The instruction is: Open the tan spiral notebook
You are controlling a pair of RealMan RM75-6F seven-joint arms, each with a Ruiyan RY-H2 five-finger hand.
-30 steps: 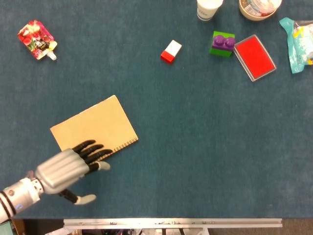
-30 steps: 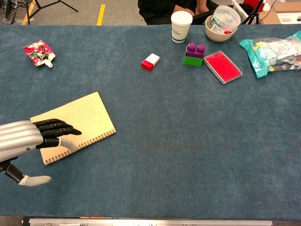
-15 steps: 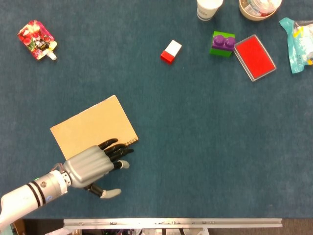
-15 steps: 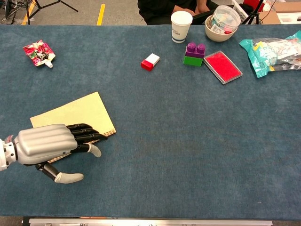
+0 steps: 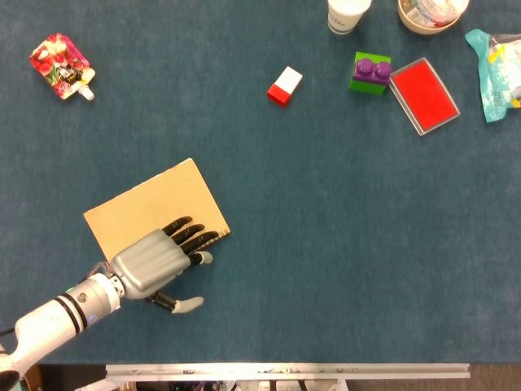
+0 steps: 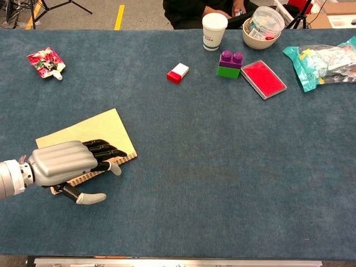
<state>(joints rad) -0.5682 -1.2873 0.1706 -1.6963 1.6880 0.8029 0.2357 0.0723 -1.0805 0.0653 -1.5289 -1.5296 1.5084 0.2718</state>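
**A:** What does your chest camera give you that the head camera doesn't?

**B:** It takes in the far table edge, with someone's dark sleeves behind the paper cup (image 6: 214, 23), and the whole bowl (image 6: 260, 29) beside it. From the head camera both are cut off at the top.

**A:** And your hand?

**B:** My left hand (image 5: 155, 265) lies palm down on the tan spiral notebook (image 5: 151, 208), over the near corner by the spiral binding. The fingers (image 6: 104, 150) are stretched out and slightly spread, gripping nothing; the thumb (image 6: 90, 197) hangs off the notebook's near edge, over the cloth. The cover is closed and flat. My right hand shows in neither view.

**A:** Anything changed?

**B:** A second ago my hand was higher and further left; it has come down to the right, onto the notebook. The notebook hasn't shifted.
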